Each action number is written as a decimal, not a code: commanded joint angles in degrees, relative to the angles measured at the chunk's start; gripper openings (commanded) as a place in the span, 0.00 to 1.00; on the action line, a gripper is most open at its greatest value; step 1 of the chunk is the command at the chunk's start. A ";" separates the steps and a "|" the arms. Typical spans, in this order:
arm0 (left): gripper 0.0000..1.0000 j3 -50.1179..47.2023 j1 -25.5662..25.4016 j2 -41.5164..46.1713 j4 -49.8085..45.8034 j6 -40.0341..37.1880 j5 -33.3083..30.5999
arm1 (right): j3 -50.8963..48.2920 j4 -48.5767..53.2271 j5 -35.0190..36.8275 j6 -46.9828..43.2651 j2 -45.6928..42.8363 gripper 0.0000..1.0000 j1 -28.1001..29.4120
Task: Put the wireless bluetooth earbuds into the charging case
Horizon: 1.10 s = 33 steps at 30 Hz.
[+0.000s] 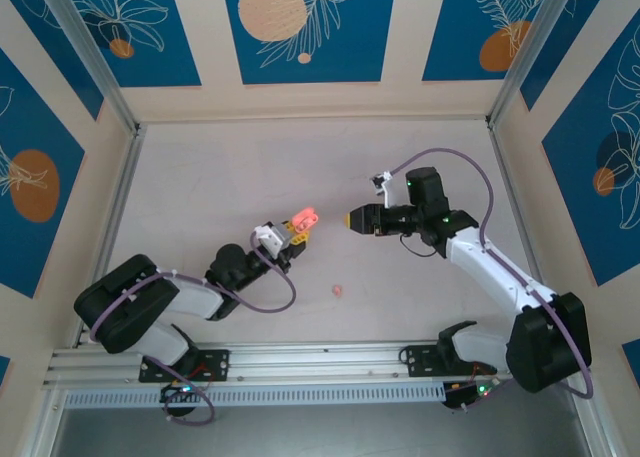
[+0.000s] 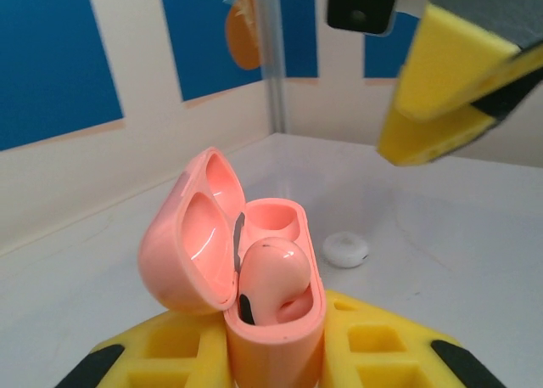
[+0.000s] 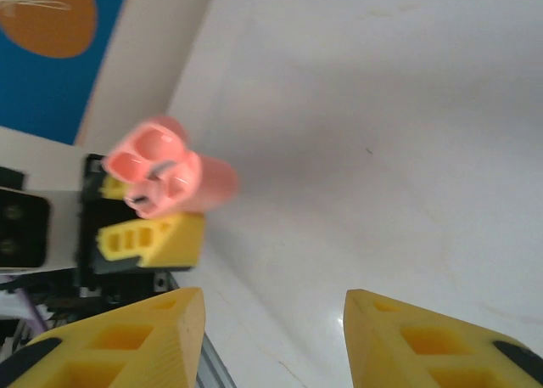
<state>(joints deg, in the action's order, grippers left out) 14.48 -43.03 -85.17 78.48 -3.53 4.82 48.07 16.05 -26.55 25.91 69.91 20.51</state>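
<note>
Charging case [image 2: 276,344] lid open, one earbud [image 2: 273,278] seated, clamped by left fingers [image 2: 377,347]; right fingers [image 3: 127,337] apart, empty.

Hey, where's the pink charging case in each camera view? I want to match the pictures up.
Top external: charging case just left of centre, at the tip of the left claw.
Left wrist: bottom centre, lid open to the left, one earbud in its near socket.
Right wrist: left of centre, open end toward the camera.
Shared landmark: the yellow fingers clamping the case.
</note>
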 commanded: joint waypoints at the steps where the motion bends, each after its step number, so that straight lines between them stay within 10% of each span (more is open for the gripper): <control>1: 0.23 -1.10 -0.55 -0.53 2.12 -0.18 -7.55 | 2.94 10.51 4.28 -0.30 2.33 0.48 0.69; 16: 0.23 -2.89 -0.32 2.45 -2.78 3.49 -12.20 | 5.97 37.68 18.06 13.71 9.75 0.47 10.06; 33: 0.23 -3.95 -0.39 0.18 0.52 4.32 -11.62 | 0.80 25.63 14.87 21.42 19.97 0.48 17.37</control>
<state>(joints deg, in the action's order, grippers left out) 11.40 -43.03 -84.20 75.00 -0.32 -6.28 47.90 43.79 -10.48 46.59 88.25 37.41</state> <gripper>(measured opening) 0.230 0.477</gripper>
